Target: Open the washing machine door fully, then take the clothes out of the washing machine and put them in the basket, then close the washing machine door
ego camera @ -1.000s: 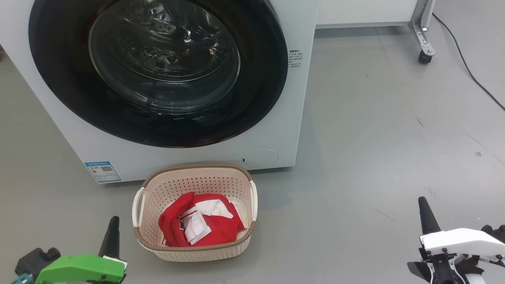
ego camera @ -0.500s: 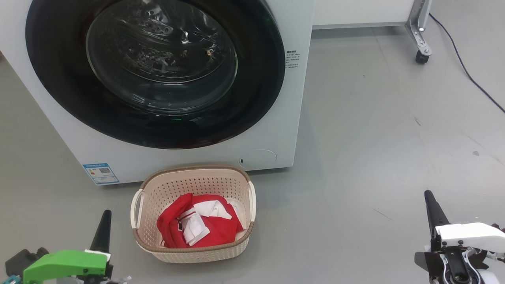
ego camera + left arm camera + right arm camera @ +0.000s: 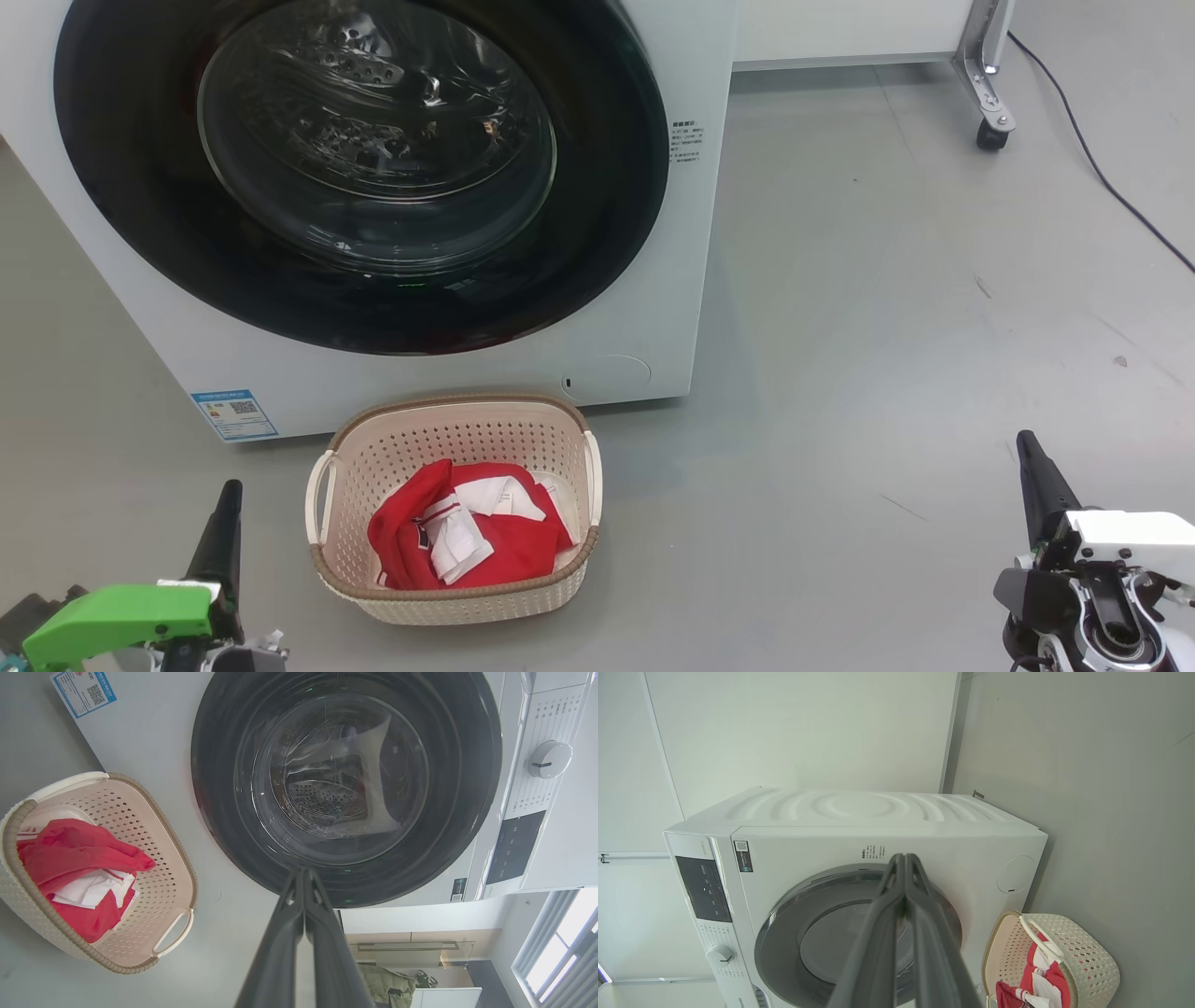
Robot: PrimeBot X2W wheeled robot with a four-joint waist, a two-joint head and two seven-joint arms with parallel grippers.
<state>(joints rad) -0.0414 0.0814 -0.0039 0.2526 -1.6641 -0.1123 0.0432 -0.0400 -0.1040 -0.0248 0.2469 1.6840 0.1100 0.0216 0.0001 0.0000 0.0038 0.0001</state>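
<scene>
Basket [image 3: 467, 602] at 6 o'clock of door [image 3: 140, 233] may tip if closed, empty left hand [image 3: 230, 490] or right hand [image 3: 1029, 444] swings inward.

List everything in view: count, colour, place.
washing machine: one, white, on the floor ahead.
washing machine door: one, glossy black with glass window, shut on its front.
blue sticker: one, machine's lower left corner.
basket: one, cream with brown rim, on floor before the machine.
clothes: one garment, red and white, inside the basket.
cable: one, dark, floor at far right.
caster: one, black, upper right.
left fingers: two, dark, shut, lower left.
right fingers: two, dark, shut, lower right.
</scene>
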